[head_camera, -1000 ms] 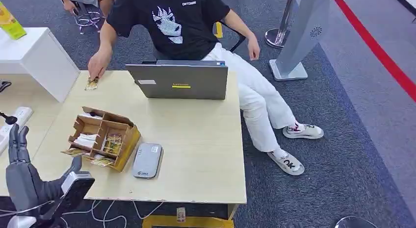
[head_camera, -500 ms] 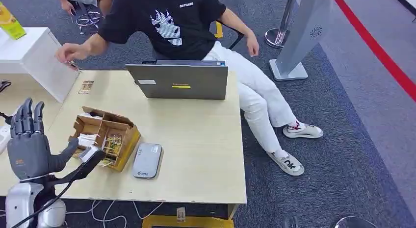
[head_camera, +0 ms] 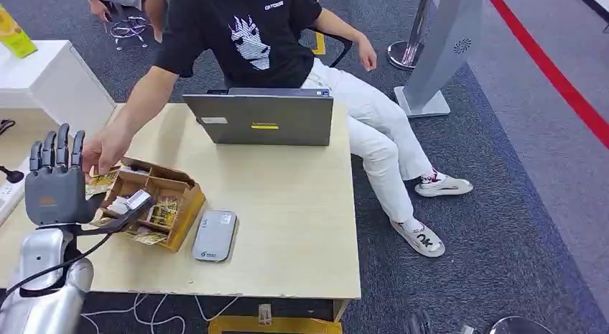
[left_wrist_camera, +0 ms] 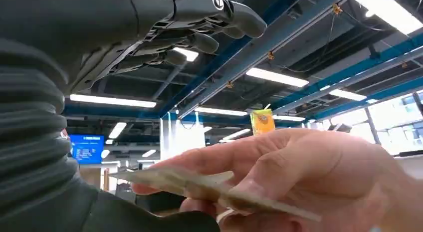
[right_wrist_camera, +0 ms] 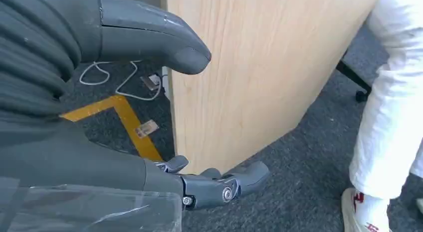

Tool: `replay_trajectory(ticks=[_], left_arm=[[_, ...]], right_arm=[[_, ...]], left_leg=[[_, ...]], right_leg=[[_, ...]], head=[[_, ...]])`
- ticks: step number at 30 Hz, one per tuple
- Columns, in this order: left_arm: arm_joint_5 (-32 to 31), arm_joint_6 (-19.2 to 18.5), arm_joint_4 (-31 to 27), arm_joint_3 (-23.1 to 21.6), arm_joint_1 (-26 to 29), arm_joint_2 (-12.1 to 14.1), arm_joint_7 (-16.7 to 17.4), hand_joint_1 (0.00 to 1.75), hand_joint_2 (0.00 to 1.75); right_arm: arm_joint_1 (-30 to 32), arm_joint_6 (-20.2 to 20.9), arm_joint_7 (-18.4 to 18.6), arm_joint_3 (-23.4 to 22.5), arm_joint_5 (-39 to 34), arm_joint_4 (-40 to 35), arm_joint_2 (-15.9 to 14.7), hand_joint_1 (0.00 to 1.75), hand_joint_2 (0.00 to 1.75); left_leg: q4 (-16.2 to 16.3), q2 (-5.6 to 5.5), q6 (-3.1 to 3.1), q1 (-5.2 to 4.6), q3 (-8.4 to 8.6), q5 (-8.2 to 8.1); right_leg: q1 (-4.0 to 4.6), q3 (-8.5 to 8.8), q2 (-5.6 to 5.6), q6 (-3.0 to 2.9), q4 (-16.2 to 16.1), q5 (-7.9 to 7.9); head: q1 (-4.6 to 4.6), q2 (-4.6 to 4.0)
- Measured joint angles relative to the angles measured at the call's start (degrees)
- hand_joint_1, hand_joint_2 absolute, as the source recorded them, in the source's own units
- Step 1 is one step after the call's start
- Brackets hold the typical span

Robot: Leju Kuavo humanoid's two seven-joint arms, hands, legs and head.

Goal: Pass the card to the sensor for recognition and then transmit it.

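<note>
We see the card [left_wrist_camera: 219,189] pinched in a person's hand [head_camera: 104,151], just beside our raised left hand [head_camera: 54,187], whose fingers are spread and empty, near the cardboard box [head_camera: 154,201] by the table's [head_camera: 287,226] left edge. Our right hand [right_wrist_camera: 149,107] hangs open beside the table.

The robot's left hand [head_camera: 54,194] is dark grey with darker fingers [head_camera: 60,146] and a small orange mark on its back. Its arm [head_camera: 43,291] is shiny silver. A thin black cable [head_camera: 50,266] runs along it.
</note>
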Motion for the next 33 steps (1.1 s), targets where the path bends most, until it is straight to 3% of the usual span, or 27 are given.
replay_trajectory(ticks=[5,6,27,30,33], left_arm=[[-1.9,1.5,4.0,-0.7,-2.0,1.1,1.5,0.0,1.75],[-1.9,2.1,4.7,-0.8,-2.3,1.1,1.6,1.75,1.75],[-1.9,3.9,6.9,-0.8,-3.3,-0.1,1.4,1.75,1.75],[-1.2,3.6,5.5,-0.6,-3.2,-1.1,-0.7,1.75,1.75],[2.4,-0.6,2.3,-0.6,-2.5,-3.5,-7.2,1.75,1.75]], right_arm=[[-0.2,0.0,0.5,-1.0,1.3,0.0,0.1,0.0,1.75],[-0.2,-0.2,0.5,-1.1,1.5,0.0,0.1,0.0,1.75],[-0.4,-1.0,0.4,-2.4,2.4,0.0,0.4,0.0,1.75],[-0.4,-1.1,0.4,-2.7,2.7,0.0,0.4,0.0,1.75],[-0.4,-1.0,-0.2,-3.2,2.9,0.0,0.4,0.0,1.75]], left_leg=[[0.0,0.0,0.0,0.0,-0.01,0.0],[0.0,0.0,0.0,0.0,-0.01,0.0],[0.0,0.01,0.0,0.0,-0.01,0.0],[0.0,0.0,0.0,0.0,-0.01,0.0],[0.0,-0.01,0.0,-0.01,-0.01,0.0]], right_leg=[[0.0,0.0,0.0,0.0,0.0,0.0],[0.0,0.0,0.0,0.0,0.0,0.0],[0.0,-0.01,0.01,0.0,0.0,0.0],[0.0,-0.01,0.0,0.0,0.0,0.0],[-0.01,0.02,-0.01,0.0,0.0,0.0]], head=[[0.02,0.0],[0.02,0.0],[0.0,0.0],[-0.02,0.0],[0.02,0.0]])
